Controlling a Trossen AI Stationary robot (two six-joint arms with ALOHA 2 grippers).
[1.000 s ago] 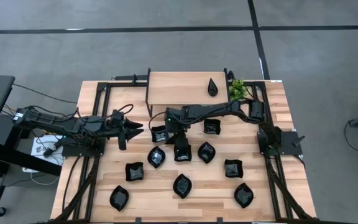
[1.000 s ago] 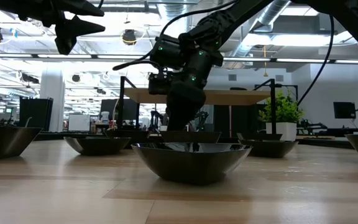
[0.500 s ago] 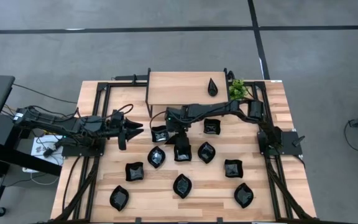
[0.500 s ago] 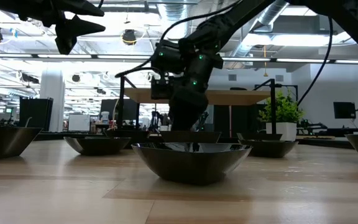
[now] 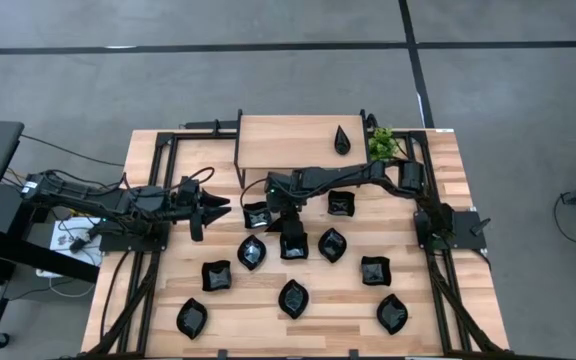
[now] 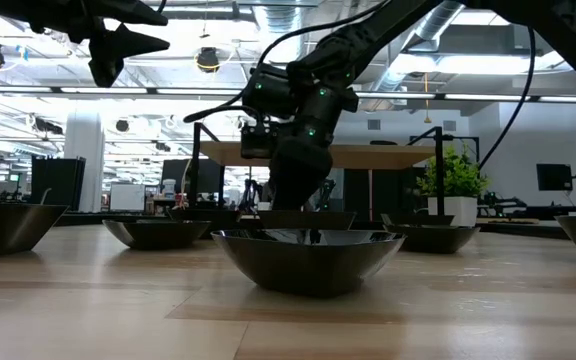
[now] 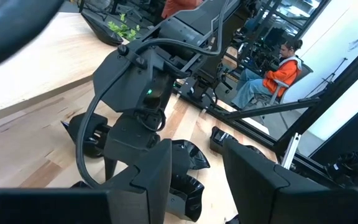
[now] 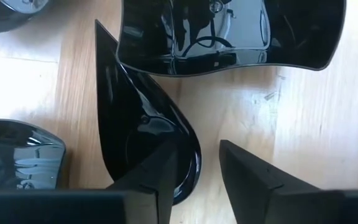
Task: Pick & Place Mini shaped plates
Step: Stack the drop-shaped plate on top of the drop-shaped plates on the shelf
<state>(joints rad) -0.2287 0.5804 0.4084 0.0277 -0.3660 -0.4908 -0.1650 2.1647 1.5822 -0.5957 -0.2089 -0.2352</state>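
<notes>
Several mini shaped plates, glossy black, lie scattered on the wooden table (image 5: pixel 438 300), each resting on its base. One teardrop plate (image 5: pixel 342 139) sits on the raised board at the back. My right gripper (image 5: pixel 293 240) points steeply down over another teardrop plate (image 8: pixel 143 134) in the middle of the table. It is open and straddles the rim of that plate's round end: one finger (image 8: pixel 157 177) stands over the bowl, the other (image 8: pixel 250 177) over bare wood. My left gripper (image 5: pixel 218 208) hovers open and empty at the left, well above the table. My right gripper comes at the teardrop plate's round end (image 8: pixel 194 158) slanting from above, one finger inside the bowl and one outside the rim. Bare wood shows between the rim and the outer finger. Whether the inner finger touches the plate I cannot tell. The plate lies flat on the table.
A square plate (image 8: pixel 229 31) lies just beyond the teardrop's point, and another plate (image 8: pixel 17 155) sits close beside it. A small green plant (image 5: pixel 381 143) stands at the back right. Black frame rails run along both sides of the table. A seated person (image 7: pixel 272 68) is beyond the table.
</notes>
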